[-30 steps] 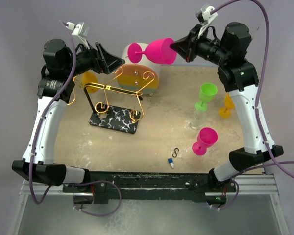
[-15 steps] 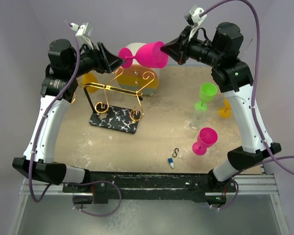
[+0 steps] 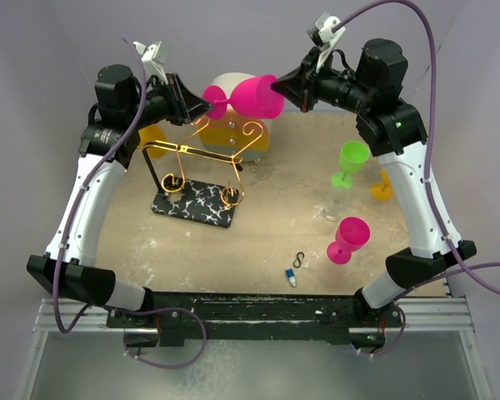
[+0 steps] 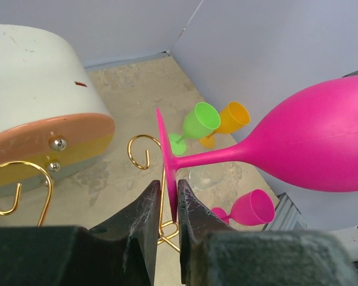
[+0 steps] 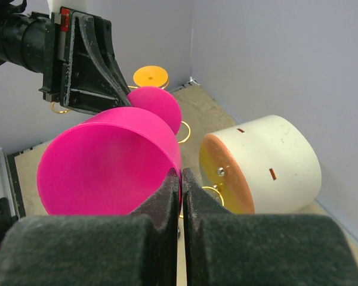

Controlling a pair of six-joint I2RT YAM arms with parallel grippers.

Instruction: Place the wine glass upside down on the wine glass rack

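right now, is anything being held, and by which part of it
The pink wine glass, sideways in the air: the right pincer pinches its bowl rim and the left pincer clamps its foot.

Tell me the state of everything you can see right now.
Held pink wine glass: airborne, horizontal, gripped at both ends.
Right gripper: shut on its rim.
Left gripper: shut on its foot.
Wine glass rack: standing upright.
Green glass: standing upright.
Drawer box: drawers closed.

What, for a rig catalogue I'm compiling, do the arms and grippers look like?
The left arm and right arm match: white link shells, black joint housings, a purple cable looping along each, a small white camera at the wrist. The left gripper and right gripper are black, each with two tapered, rough-surfaced fingers.
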